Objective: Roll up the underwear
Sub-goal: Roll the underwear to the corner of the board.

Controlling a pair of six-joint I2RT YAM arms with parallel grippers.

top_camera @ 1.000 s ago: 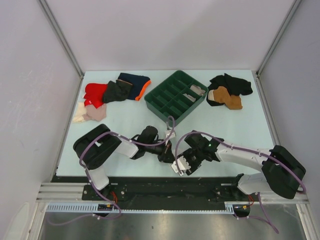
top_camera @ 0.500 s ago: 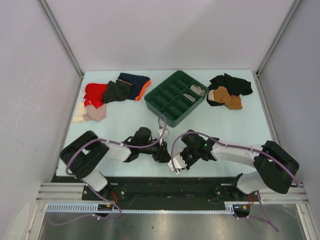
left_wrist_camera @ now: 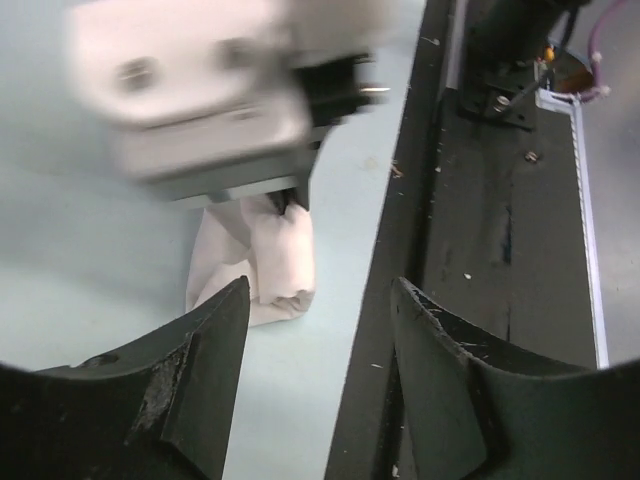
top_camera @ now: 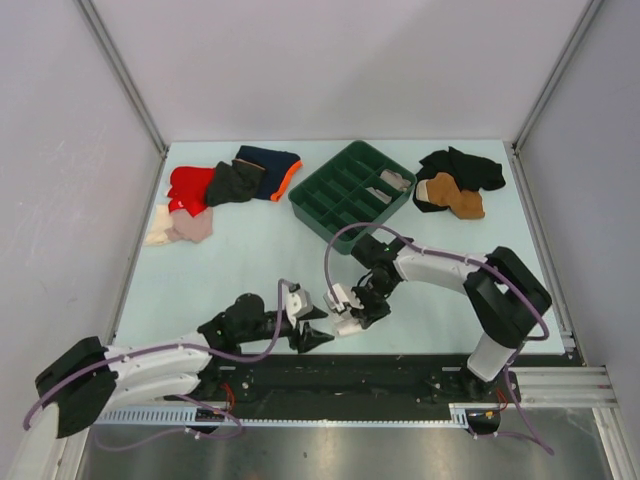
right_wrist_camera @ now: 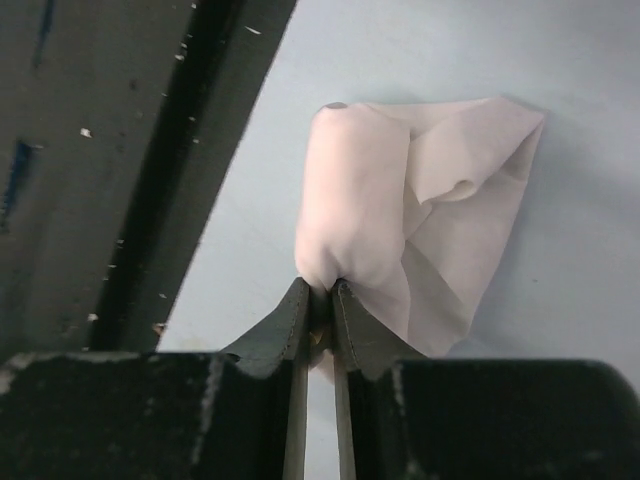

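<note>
From the top external view, you are seeing the underwear point(top_camera: 349, 324) lying at the near edge of the worktop point(top_camera: 260, 265), toward six o'clock from the green tray point(top_camera: 352, 194). Your right hand point(top_camera: 352, 308) is sitting over the cloth's right end, and your left hand point(top_camera: 312, 330) is lying low at nine o'clock of it, fingers apart. Piles of garments are resting at ten o'clock point(top_camera: 220, 190) and two o'clock point(top_camera: 455, 183).

In the left wrist view, your left hand point(left_wrist_camera: 318, 345) is standing open and empty, its two dark fingers point(left_wrist_camera: 205, 365) framing the partly rolled underwear point(left_wrist_camera: 262, 265) at twelve o'clock, with a blurred pale gripper body above it.

In the right wrist view, your right hand point(right_wrist_camera: 319, 300) is pinching the near end of the underwear's point(right_wrist_camera: 375, 225) rolled part, jaws nearly together on the fabric.
</note>
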